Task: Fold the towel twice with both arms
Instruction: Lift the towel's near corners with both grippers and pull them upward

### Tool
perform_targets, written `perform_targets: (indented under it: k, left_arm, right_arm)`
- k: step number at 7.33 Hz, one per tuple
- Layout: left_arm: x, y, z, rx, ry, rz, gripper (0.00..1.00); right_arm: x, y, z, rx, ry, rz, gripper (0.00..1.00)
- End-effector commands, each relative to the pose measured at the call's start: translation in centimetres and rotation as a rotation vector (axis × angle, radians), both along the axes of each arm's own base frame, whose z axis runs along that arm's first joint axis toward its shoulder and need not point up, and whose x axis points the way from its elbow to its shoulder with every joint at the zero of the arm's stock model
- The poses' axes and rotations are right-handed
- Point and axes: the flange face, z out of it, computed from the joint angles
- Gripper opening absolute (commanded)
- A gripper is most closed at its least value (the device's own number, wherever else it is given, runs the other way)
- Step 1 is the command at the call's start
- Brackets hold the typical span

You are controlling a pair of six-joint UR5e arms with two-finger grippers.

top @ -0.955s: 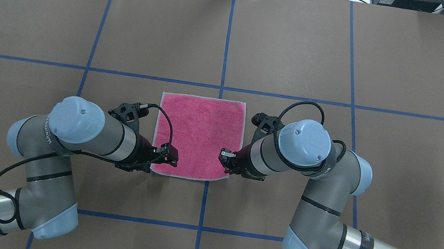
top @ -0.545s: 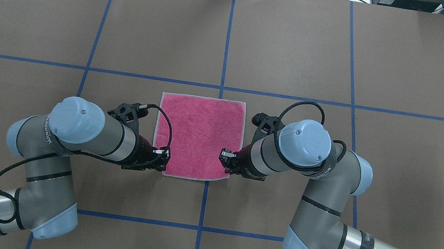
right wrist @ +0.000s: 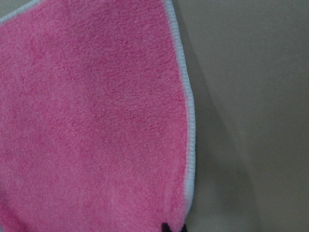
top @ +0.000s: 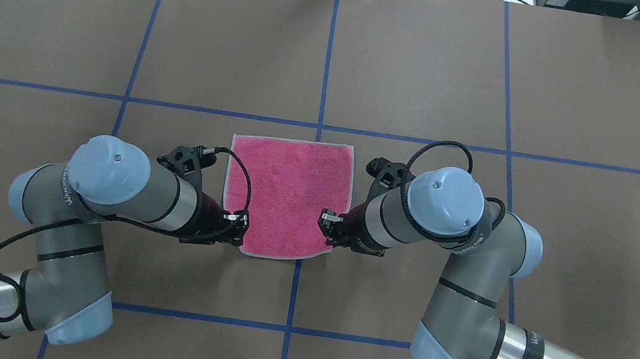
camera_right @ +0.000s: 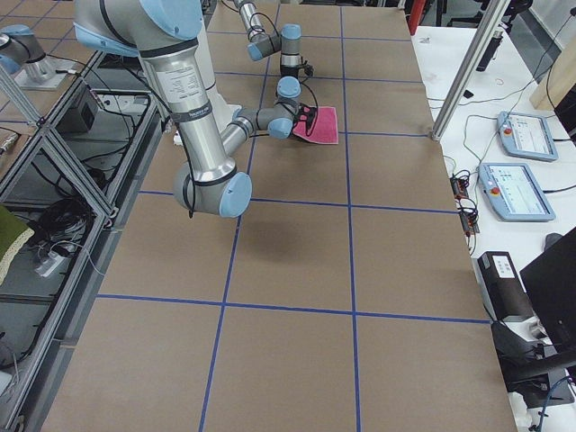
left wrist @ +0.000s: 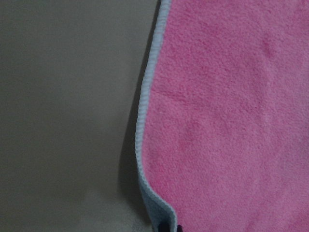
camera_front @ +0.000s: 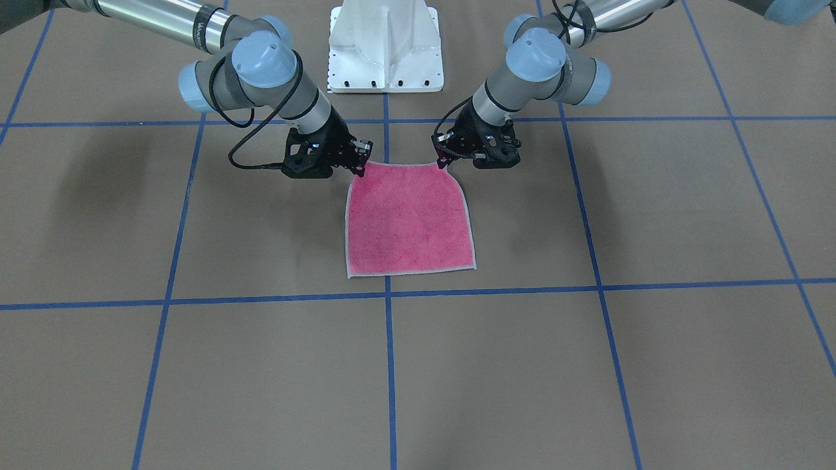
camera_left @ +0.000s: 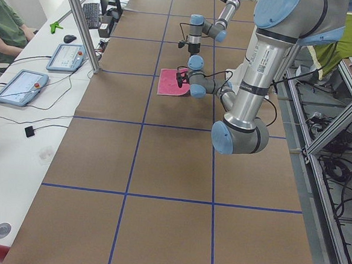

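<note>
Left gripper (top: 239, 229) and right gripper (top: 328, 231) each pinch a near corner of the towel (top: 290, 194). It lies pink face up, edges square to the blue tape lines (top: 328, 55), straddling the centre one on the brown-papered table (top: 436, 64). Lettering on the arms is too small to read. Control tablets (camera_left: 21, 86) sit alongside.

Overhead and front views face each other above the bench (top: 436, 64), side views look along it, wrist views sit close on the shared towel (top: 286, 197).
</note>
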Motion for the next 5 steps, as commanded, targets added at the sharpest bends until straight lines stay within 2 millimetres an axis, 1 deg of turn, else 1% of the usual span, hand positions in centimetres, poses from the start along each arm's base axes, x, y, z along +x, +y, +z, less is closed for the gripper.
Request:
perform_targets:
  k: [1,3,4,5]
  left_arm:
    - [-2.0,-0.7,-1.7,0.006,0.039,-0.001,0.0]
    - [-4.8,-4.1,-2.1,-0.022,0.053,-0.049,0.0]
    - [-5.6,-5.5,-2.3,-0.023,0.055,-0.076,0.0]
    - [-6.1,-6.2,-2.3,-0.04,0.056,-0.096,0.0]
  right_arm:
    - [2.5,-0.9,-1.1,-0.001,-0.033,0.003,0.0]
    - [4.3,-3.2,-0.9,-0.01,-0.031,0.043,0.0]
    - [5.1,-4.3,-0.9,-0.019,-0.03,0.068,0.0]
    - [5.5,-5.0,-1.3,-0.014,-0.033,0.083,0.0]
